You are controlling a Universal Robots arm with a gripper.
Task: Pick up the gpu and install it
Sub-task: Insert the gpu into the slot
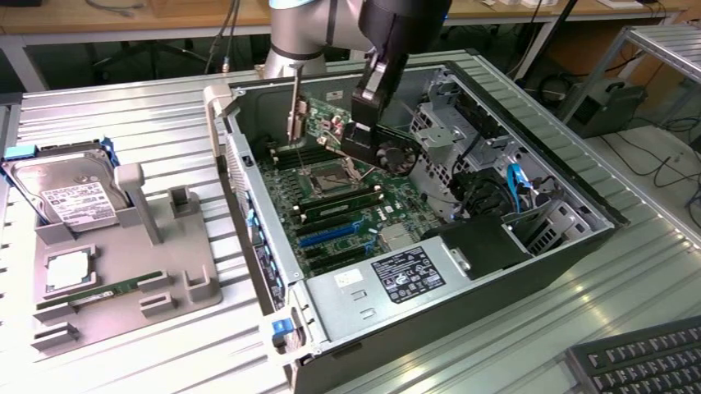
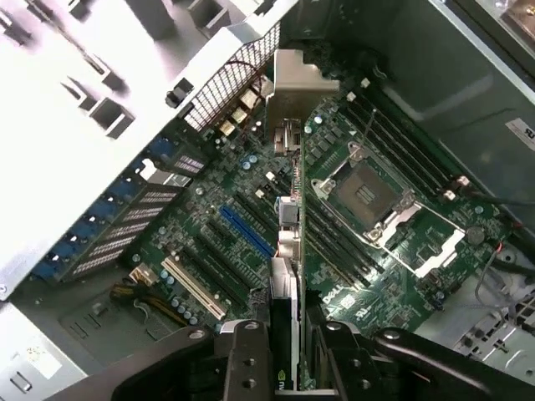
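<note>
No text is readable. A black sticker (image 1: 408,275) and a white label (image 1: 75,203) on the hard drive (image 1: 49,170) bear print — too small.

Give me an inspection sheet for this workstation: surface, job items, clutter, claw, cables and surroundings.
Surface: slatted metal table carrying an open computer case.
Job's things: gpu held over the motherboard inside the case, apparently not seated.
Clutter: hard drive and memory stick on a grey fixture; keyboard at the exterior view's lower right.
Claw: claw shut on the gpu.
Cables: blue cable inside the case; loose cables at the exterior view's right.
Surroundings: workbench behind the table.
</note>
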